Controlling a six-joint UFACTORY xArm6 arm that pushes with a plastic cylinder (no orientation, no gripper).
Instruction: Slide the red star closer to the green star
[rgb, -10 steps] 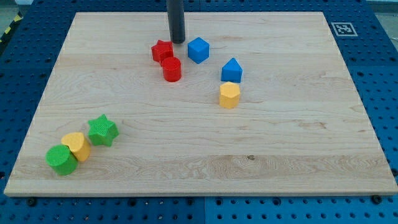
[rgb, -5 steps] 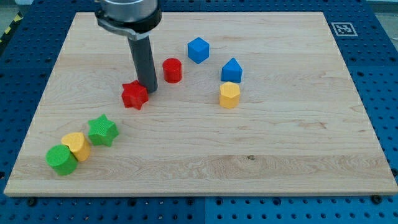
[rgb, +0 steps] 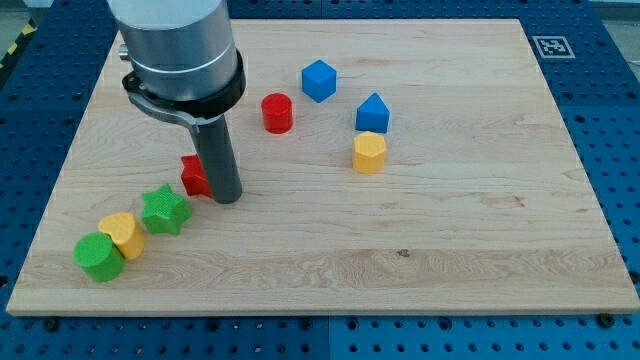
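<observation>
The red star (rgb: 194, 176) lies left of the board's middle, half hidden behind my rod. My tip (rgb: 227, 197) rests on the board, touching the star's right side. The green star (rgb: 164, 210) lies just below and left of the red star, with a small gap between them.
A yellow block (rgb: 124, 235) and a green cylinder (rgb: 98, 257) sit beside the green star at the lower left. A red cylinder (rgb: 277, 112), a blue cube (rgb: 318, 80), a blue block (rgb: 372, 112) and a yellow block (rgb: 368, 153) lie at upper centre. The board's left edge (rgb: 62, 165) is near.
My tip has swept from the view's top towards the lower left, pushing the red star away from the red cylinder and down close to the green star.
</observation>
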